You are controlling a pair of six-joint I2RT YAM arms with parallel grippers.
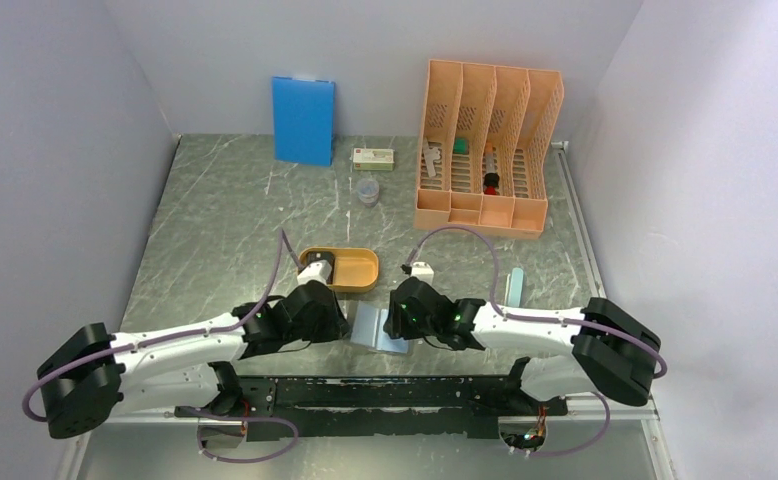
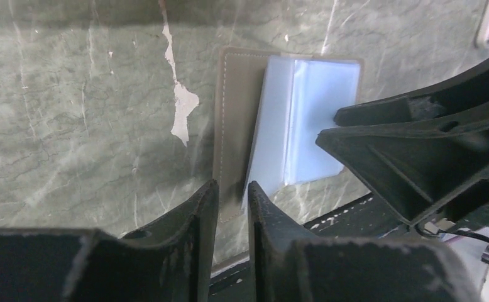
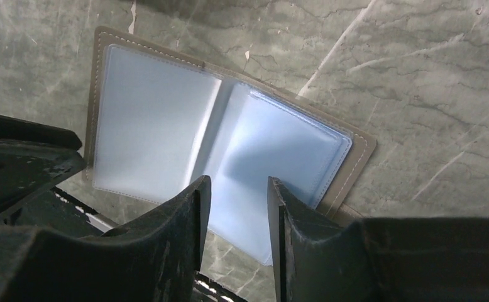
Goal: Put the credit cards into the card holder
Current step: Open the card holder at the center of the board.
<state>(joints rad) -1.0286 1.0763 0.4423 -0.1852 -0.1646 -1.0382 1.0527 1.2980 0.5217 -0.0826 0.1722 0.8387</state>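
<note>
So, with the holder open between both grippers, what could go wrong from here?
The card holder lies right at the near edge of the table; a push could slide it onto the black rail. Its pale blue inner leaf stands half raised and might flop shut. The left gripper and right gripper hang very close together and could bump.

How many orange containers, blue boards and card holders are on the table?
orange containers: 2 (file rack, oval tray)
blue board: 1
card holder: 1
Total: 4
</note>
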